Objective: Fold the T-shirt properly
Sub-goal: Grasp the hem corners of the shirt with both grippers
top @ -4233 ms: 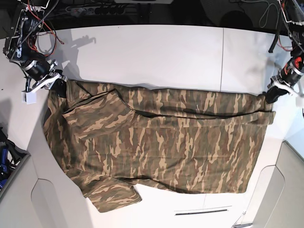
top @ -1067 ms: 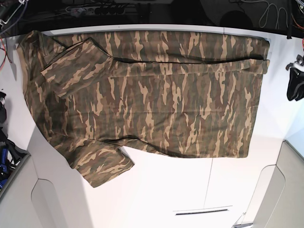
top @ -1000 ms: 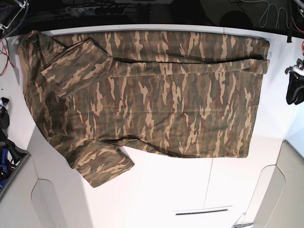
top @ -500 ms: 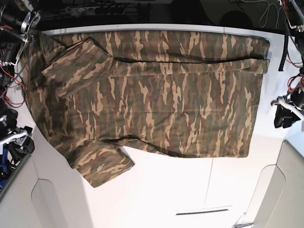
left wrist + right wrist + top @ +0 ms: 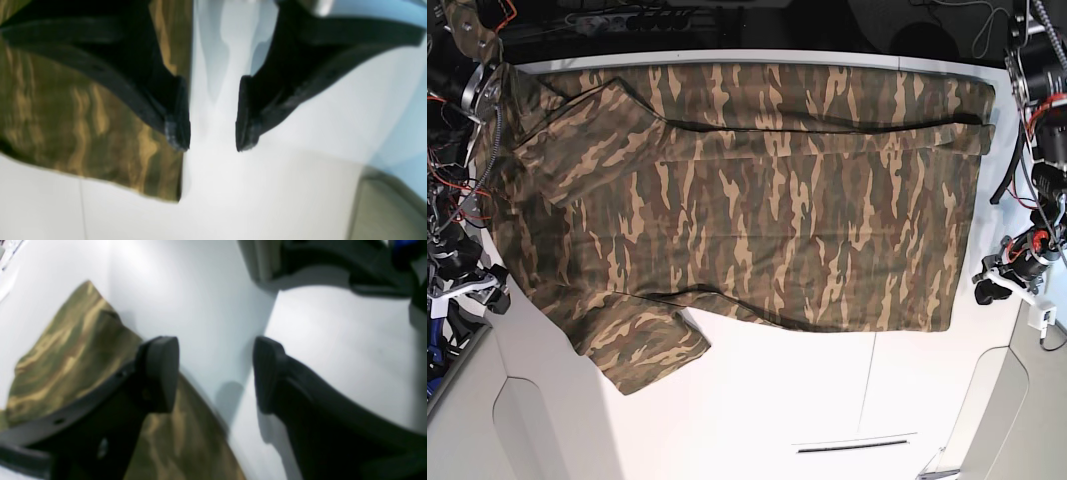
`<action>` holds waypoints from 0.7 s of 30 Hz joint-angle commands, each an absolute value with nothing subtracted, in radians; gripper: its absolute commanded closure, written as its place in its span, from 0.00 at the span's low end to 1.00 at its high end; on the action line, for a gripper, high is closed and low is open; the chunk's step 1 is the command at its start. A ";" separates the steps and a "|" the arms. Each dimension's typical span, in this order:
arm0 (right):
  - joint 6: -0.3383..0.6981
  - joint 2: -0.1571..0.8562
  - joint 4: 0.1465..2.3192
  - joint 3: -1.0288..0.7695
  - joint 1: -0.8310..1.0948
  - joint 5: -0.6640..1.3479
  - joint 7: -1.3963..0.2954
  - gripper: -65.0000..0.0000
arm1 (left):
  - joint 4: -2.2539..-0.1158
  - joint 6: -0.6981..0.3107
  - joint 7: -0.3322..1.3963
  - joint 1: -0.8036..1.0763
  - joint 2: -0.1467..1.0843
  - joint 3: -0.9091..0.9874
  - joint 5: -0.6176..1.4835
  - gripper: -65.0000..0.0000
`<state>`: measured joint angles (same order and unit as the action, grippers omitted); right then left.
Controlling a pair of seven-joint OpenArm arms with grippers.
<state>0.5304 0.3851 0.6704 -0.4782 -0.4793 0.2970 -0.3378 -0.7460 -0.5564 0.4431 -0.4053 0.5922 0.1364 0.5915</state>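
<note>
Looking down our left wrist, the left gripper (image 5: 212, 141) stands parted and empty just beside the T-shirt (image 5: 83, 133) hem corner. Our right wrist shows the right gripper (image 5: 215, 373) wide, empty, beside a sleeve. From base, the shirt lies lengthwise across the table (image 5: 757, 410), one arm at each end.

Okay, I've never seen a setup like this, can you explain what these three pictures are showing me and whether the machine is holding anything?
It's a two-armed robot at a white table. One picture looks down from above; the other two come from cameras on each wrist, looking past the black fingers. A camouflage T-shirt lies spread out on the table. The left gripper hangs open over bare table just off the shirt's lower corner. The right gripper is open too, beside a sleeve edge. Neither holds anything.
</note>
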 commanded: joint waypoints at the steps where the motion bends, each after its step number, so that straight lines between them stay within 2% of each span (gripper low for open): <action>1: 0.537 0.404 0.675 -0.481 -0.506 0.306 -0.310 0.46 | -0.725 -0.561 0.421 -0.456 0.609 0.122 0.609 0.60; 9: 0.538 0.403 0.653 -0.481 -0.501 0.307 -0.311 0.46 | -0.546 -0.562 0.395 -0.554 0.546 0.056 0.606 0.60; 21: 0.544 0.401 0.653 -0.481 -0.501 0.318 -0.333 0.46 | -0.542 -0.565 0.381 -0.554 0.463 0.056 0.605 0.60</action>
